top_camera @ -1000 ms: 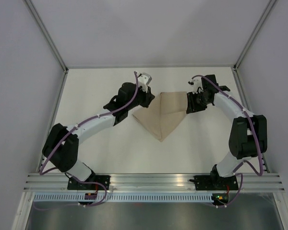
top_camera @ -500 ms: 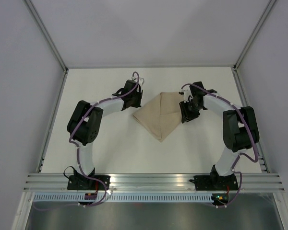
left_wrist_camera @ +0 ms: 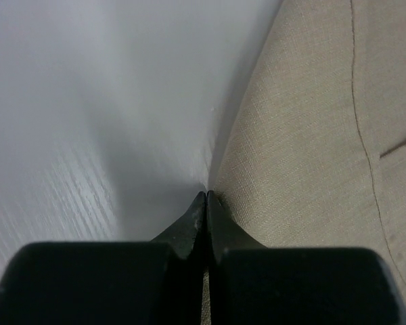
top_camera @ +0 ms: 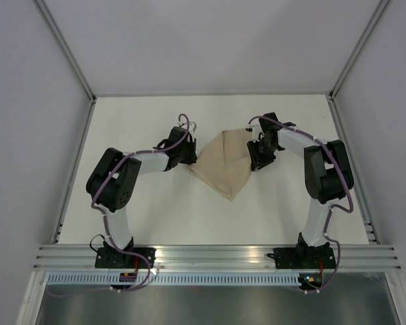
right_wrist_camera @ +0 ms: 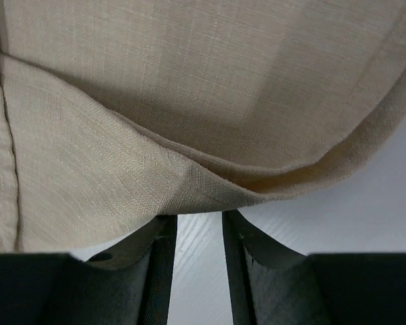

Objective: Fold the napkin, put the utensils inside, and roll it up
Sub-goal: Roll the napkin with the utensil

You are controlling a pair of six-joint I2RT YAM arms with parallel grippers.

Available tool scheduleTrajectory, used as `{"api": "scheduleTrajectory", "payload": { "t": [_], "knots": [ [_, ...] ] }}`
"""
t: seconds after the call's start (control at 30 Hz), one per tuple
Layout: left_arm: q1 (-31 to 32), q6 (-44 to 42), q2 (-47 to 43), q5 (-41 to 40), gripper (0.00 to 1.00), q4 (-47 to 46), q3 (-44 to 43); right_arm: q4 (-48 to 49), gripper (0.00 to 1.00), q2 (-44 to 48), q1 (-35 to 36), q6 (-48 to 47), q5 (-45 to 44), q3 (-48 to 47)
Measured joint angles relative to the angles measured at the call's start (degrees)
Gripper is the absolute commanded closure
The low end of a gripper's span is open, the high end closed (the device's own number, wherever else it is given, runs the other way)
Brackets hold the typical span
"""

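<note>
While the napkin point(top_camera: 224, 162) lay folded on the white table point(top_camera: 155, 203), mid-table and towards the far side, it sat between the two arms. The left gripper point(top_camera: 185, 153) was at its left edge and the right gripper point(top_camera: 258, 158) at its right corner. From the left wrist, the black fingers point(left_wrist_camera: 189, 227) were pressed tight together. Their tips met right at the cloth's border, with the fabric spreading away to the right of them. Whether any cloth was caught between them could not be told. From the right wrist, the two fingers stood apart with bare table showing in the gap. A folded corner of the napkin drooped just beyond the tips, lying across them rather than clamped.

Seen from above, both sets of fingertips were hidden under the wrist housings and looping purple cables point(top_camera: 149, 152). In the wrist views the napkin ran off the frame on several sides, so its full outline showed only from overhead.

That outline was a kite-like form, rounded at the far end and narrowing to a point at the near end. The cloth was a tan, plain-woven fabric with a fine visible weave, a thin stitched hem line point(left_wrist_camera: 363, 135) and soft doubled layers at the right corner. The tabletop showed faint streaks of reflected light.
</note>
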State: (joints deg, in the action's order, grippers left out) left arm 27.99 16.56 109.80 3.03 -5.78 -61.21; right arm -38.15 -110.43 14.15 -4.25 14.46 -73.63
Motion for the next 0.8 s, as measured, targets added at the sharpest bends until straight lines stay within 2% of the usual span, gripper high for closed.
{"api": "scheduleTrajectory", "payload": {
  "t": [0.17,0.57,0.67,0.8],
  "knots": [
    [0.7,2.7,-4.6,0.1,0.98,-3.9,7.5,-0.3,0.6,-3.4,0.0,0.0,-0.8,-4.9],
    [6.9,8.9,-16.3,-2.0,0.97,-9.3,23.3,-0.6,0.6,-10.4,0.6,0.0,-1.9,-15.4],
    [7.4,8.9,-18.9,-3.9,0.87,-8.1,24.9,-0.6,0.59,-10.7,0.8,0.0,-2.4,-15.9],
    [7.3,8.8,-23.5,-6.5,0.67,-5.7,25.1,-0.5,0.58,-10.3,0.6,-0.1,-2.8,-15.6]
  ]
}}
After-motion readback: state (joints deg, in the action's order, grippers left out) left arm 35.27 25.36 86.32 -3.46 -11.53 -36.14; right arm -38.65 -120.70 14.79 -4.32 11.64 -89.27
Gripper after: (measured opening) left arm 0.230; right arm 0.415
